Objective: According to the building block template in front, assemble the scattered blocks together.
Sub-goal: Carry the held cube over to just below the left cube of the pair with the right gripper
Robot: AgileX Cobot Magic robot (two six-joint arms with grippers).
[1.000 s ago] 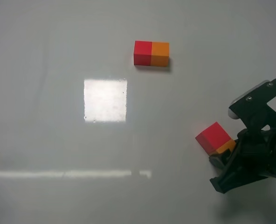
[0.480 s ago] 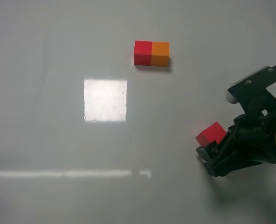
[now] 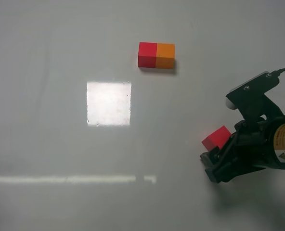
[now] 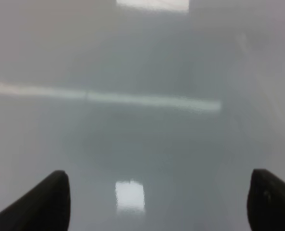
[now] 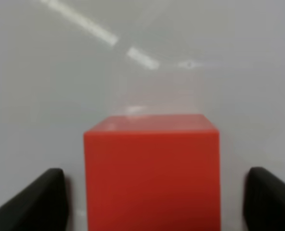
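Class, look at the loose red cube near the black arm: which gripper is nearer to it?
Right. The right gripper sits right beside the red cube, jaws open. The left gripper is outside the overhead view, and its wrist view shows no cube.

Only one sign shows: a yellow label point(image 3: 282, 144) on the black housing behind the right gripper point(image 3: 211, 166). It carries a small dark triangle mark and fine print, too small to read.
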